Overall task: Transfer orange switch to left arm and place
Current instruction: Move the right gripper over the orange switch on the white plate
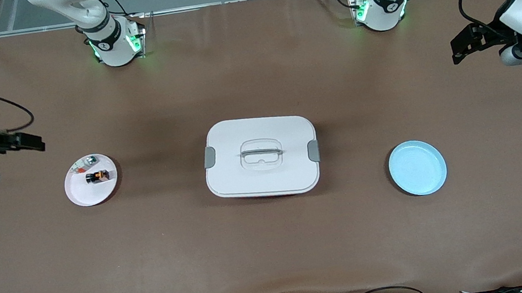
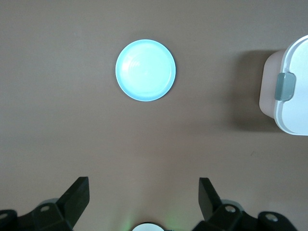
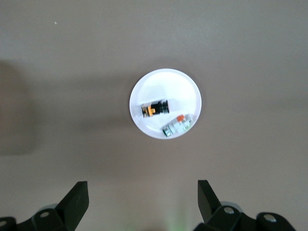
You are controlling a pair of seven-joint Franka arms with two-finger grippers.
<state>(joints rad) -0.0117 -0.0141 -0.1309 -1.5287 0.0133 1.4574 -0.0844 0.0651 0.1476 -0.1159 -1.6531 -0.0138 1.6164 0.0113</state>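
Note:
The orange switch point(image 1: 98, 176) point(image 3: 156, 108), a tiny black piece with an orange band, lies on a small white plate point(image 1: 85, 193) point(image 3: 165, 82) toward the right arm's end of the table. The large white box point(image 1: 261, 156) point(image 2: 293, 91) with grey latches stands mid-table, lid on. My right gripper point(image 1: 36, 143) point(image 3: 143, 192) hangs open and empty over the bare table beside that plate. My left gripper point(image 1: 458, 53) point(image 2: 144, 192) hangs open and empty over the table at the left arm's end, apart from everything.
A small greenish-silver piece with red-orange bits point(image 1: 85, 162) point(image 3: 177, 126) shares the white plate with the switch. A light blue plate point(image 1: 417, 167) point(image 2: 146, 70) with nothing on it sits toward the left arm's end. Cables run along the table's edge nearest the front camera.

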